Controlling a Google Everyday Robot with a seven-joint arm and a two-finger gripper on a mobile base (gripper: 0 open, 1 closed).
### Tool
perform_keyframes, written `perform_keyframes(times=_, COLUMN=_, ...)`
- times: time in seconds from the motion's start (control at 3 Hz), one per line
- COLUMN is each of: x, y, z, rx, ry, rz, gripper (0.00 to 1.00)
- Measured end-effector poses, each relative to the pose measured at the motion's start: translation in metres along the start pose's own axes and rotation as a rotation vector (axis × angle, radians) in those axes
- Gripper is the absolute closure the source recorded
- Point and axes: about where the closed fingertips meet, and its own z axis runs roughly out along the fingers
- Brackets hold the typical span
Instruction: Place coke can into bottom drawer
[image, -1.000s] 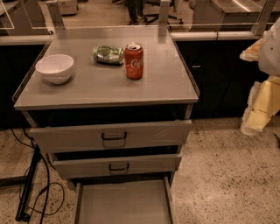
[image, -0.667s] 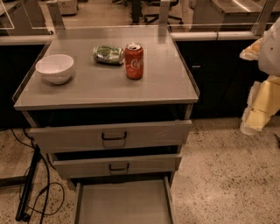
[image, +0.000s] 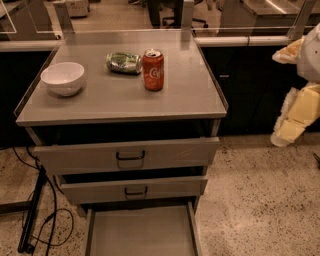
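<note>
The grey metal cabinet (image: 120, 100) fills most of the view. Its top is a flat, matte sheet w/ a low raised rim at the sides. It stands on a speckled stone-like floor (image: 260, 200).

Bottom drawer (image: 140, 232): pulled out the farthest of the three, a plain flat grey tray w/ thin side walls. Its front end is cut by the lower edge of the view. The middle drawer (image: 100, 190) and the top drawer (image: 75, 157) are each pulled out a little, each w/ a black rectangular handle in the centre of a flat grey front.

The gripper (image: 287, 127) is at the right edge of the view, on the cream-yellow, soft-looking arm. It hangs beside the cabinet above the height of the top, well apart from everything on it. It is open.

On the top, left side: a white bowl (image: 63, 77), round, smooth and glossy. Near the back, middle: a green-and-silver can (image: 123, 62), dented and lying on its side. Just beside it on the right stands the coke can (image: 153, 70), upright, a red cylinder w/ a silver top. It has white script lettering on the side, only partly readable. So the coke can is on the cabinet top, not in the drawer.

Black cables (image: 52, 220) curl on the floor at the left of the drawers.

Vs. 0.7 s ago: the gripper has shifted slightly. The cans, bowl and drawers are in the same places.
</note>
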Motion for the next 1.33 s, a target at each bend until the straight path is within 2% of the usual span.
perform_keyframes(times=0.33, x=-0.016, y=-0.014, z=0.016, rx=-0.028, ry=-0.19, rz=0.122, gripper=0.0)
perform_keyframes(times=0.67, x=-0.042, y=-0.019, z=0.028, rx=-0.062, ry=-0.342, rz=0.265, gripper=0.0)
perform_keyframes(times=1.33, x=-0.049, y=-0.018, z=0.024, rx=-0.053, ry=-0.362, rz=0.285, gripper=0.0)
